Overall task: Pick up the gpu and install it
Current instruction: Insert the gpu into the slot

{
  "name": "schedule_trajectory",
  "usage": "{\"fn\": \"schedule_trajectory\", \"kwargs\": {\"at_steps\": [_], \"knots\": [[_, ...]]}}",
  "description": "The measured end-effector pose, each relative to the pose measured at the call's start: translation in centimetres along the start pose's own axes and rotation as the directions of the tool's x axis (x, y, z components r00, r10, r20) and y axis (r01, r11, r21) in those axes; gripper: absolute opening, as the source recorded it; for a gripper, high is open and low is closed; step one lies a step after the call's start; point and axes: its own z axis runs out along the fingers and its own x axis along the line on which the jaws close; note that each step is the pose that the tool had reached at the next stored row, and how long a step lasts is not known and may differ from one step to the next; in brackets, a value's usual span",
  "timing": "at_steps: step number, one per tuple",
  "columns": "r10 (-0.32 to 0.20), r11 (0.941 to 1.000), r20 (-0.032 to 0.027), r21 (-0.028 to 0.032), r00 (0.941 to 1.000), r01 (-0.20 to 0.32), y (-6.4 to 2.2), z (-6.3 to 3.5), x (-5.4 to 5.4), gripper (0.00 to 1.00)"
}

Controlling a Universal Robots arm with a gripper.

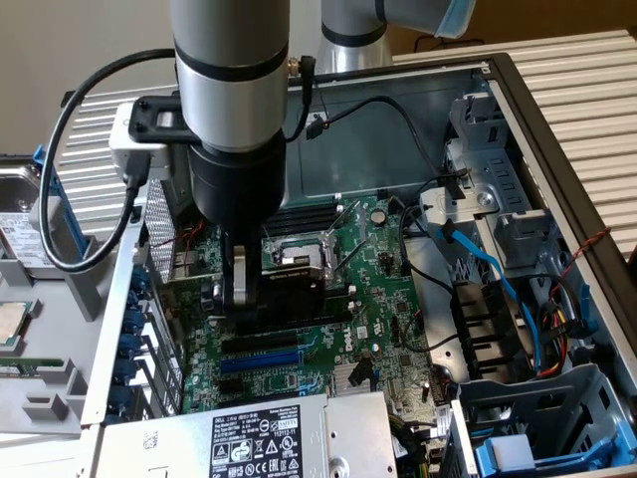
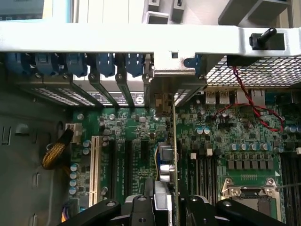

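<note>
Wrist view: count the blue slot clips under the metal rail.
6. Five blue clips sit in a row under the metal rail on one side of the gpu; the sixth shows just past it. Others may be hidden behind it.

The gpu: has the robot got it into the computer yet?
Pickup looks done: the tool grips the gpu, standing edge-on over the motherboard, its bracket at the case's rear openings. Left: full seating, which cannot be confirmed here, and letting go.
</note>
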Motion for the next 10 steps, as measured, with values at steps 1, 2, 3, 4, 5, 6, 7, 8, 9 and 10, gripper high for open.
{"fn": "schedule_trajectory", "kwargs": {"at_steps": [1, 2, 3, 4, 5, 6, 7, 8, 9, 10], "knots": [[0.0, 1.0, 0.0, 0.0, 1.0, 0.0, 0.01, 0.18, 0.0, 0.29], [0.0, 1.0, 0.0001, 0.0001, 1.0, 0.0, -0.01, 0.36, 0.0, 0.29], [0.0, 1.0, 0.0, 0.0001, 1.0, 0.0, -0.03, 0.55, 0.0, 0.29], [0.0, 1.0, -0.0001, 0.0001, 1.0, 0.0, -0.05, 0.73, 0.0, 0.29], [0.0, 1.0, -0.0001, 0.0, 1.0, 0.0, -0.07, 0.91, 0.0, 0.29], [0.0, 1.0, -0.0001, 0.0, 1.0, 0.0, -0.09, 1.09, 0.0, 0.29], [0.0, 1.0, 0.0001, 0.0001, 1.0, 0.0, -0.12, 1.27, 0.0, 0.29], [0.0, 1.0, 0.0, 0.0, 1.0, 0.0, -0.14, 1.45, 0.0, 0.29], [0.0, 1.0, 0.0001, 0.0001, 1.0, 0.0, -0.17, 1.62, 0.0, 0.29], [0.0, 1.0, 0.0, 0.0, 1.0, 0.0, -0.19, 1.82, 0.0, 0.29]]}}
